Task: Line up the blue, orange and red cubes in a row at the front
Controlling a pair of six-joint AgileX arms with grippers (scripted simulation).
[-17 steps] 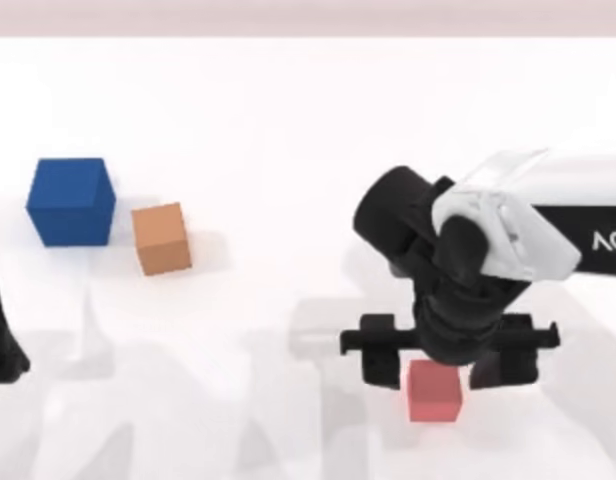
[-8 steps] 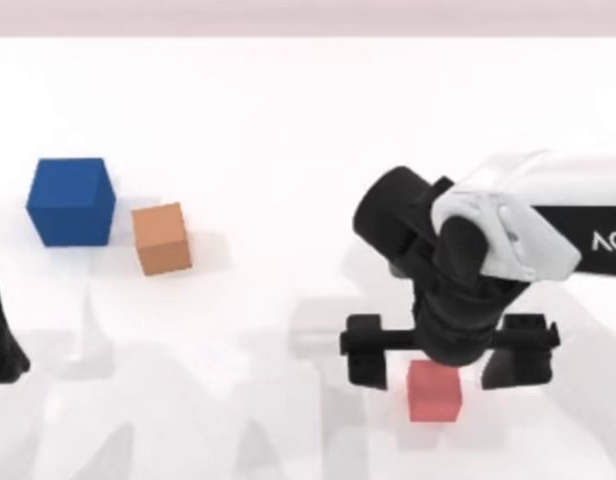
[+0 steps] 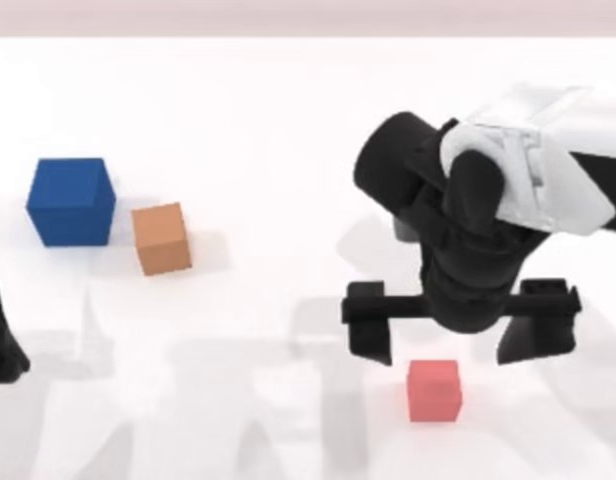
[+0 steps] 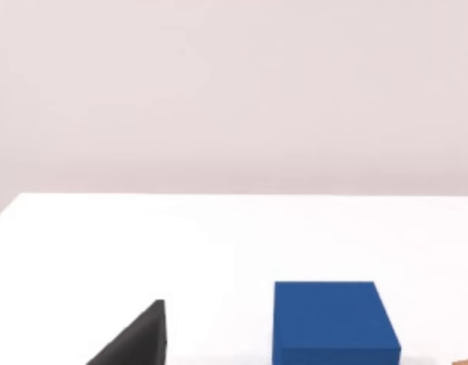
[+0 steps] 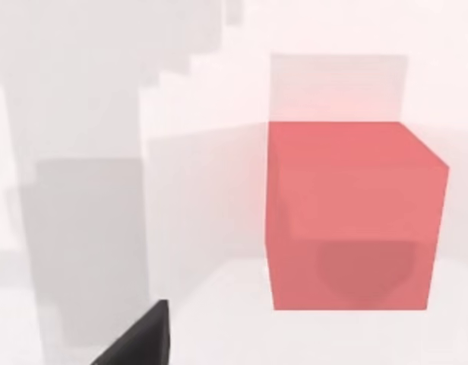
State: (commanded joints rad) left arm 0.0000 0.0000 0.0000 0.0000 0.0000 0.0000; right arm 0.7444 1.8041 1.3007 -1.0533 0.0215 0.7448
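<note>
Change: since a second ago our right gripper (image 3: 456,338) has drawn back from the red cube (image 3: 434,390); earlier its fingers straddled the cube, now the whole cube shows clear of them. The cubes themselves sit where they sat.
Right gripper: fingers spread wide, holding nothing, hanging just at the red cube's 12 o'clock in the top view; one dark fingertip (image 5: 139,338) edges into the right wrist view.
Red cube: resting flat on the table (image 3: 268,120), alone, toward 5 o'clock from the table's centre, near the front edge. In the right wrist view it (image 5: 355,217) fills much of the picture, with a round shadow on its near face.
Blue cube (image 3: 71,201): at about 9 o'clock from the table's centre, well apart from the red cube; also seen from our left wrist (image 4: 334,323).
Orange cube (image 3: 161,238): just beside the blue cube, at its 4 o'clock, a small gap between them, turned slightly.
Left arm (image 3: 2,335): parked at the table's left edge, near 8 o'clock; only a dark sliver shows, and we cannot tell how its fingers stand.
</note>
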